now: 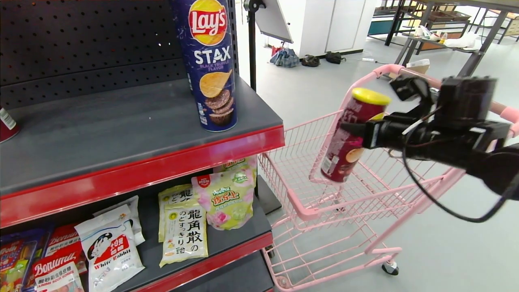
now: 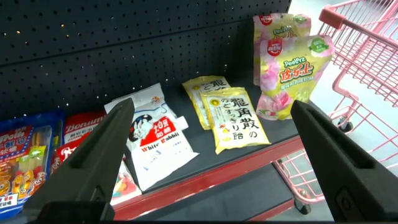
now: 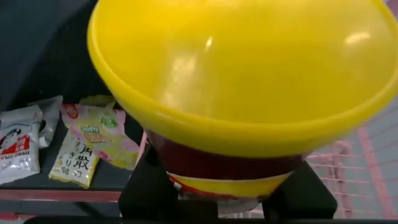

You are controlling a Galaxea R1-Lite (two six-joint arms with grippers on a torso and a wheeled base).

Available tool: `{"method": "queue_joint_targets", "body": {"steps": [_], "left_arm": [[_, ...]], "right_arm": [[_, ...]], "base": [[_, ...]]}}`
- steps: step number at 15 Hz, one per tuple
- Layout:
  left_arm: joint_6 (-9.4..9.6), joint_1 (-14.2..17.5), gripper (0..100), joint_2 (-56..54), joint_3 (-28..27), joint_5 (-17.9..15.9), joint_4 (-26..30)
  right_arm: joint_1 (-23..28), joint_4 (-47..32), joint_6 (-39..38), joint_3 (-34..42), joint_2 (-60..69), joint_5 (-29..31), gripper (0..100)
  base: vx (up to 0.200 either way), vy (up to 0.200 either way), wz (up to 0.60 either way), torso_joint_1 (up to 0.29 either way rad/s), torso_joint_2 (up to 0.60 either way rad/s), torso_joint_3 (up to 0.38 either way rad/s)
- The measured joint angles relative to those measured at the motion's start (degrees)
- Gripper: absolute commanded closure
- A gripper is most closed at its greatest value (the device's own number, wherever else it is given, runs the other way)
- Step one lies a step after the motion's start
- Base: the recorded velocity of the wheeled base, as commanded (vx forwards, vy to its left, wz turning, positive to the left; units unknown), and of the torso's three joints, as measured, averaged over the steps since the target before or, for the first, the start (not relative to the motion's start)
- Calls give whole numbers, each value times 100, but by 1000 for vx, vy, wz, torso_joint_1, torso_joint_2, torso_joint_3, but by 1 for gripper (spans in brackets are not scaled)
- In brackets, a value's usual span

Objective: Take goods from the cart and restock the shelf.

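Dark-red chip can with a yellow lid hangs tilted over the pink cart, lid uppermost, the right jaws clamped on its side just below the lid. Its label carries a chip picture and small print too fine to read. A blue chip can stands upright near the front edge of the upper shelf. The left jaws stand wide apart before the lower shelf with its snack bags
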State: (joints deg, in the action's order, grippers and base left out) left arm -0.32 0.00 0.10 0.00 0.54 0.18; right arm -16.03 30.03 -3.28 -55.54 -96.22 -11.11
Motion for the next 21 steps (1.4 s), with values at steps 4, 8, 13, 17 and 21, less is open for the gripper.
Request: {"method": "queue_joint_targets", "body": {"steps": [4, 8, 13, 17, 21], "left_arm": [[0, 0, 0, 0, 0, -2, 0], [-1, 0, 0, 0, 0, -2, 0], [-1, 0, 0, 0, 0, -2, 0], [0, 0, 0, 0, 0, -5, -2], [-1, 0, 0, 0, 0, -2, -2]], "right_arm": [[187, -2292, 304, -176, 2078, 578, 100], [512, -3783, 527, 753, 4365, 1070, 100], [1058, -4581, 678, 1963, 6235, 1307, 100], [1108, -4601, 678, 2071, 6651, 1310, 100], [1107, -4609, 678, 2093, 6717, 1302, 100]], "base": [[0, 0, 0, 0, 0, 0], [0, 0, 0, 0, 0, 0], [0, 0, 0, 3, -12, -7], [0, 0, 0, 96, -389, -277], [0, 0, 0, 165, -533, -367]]}}
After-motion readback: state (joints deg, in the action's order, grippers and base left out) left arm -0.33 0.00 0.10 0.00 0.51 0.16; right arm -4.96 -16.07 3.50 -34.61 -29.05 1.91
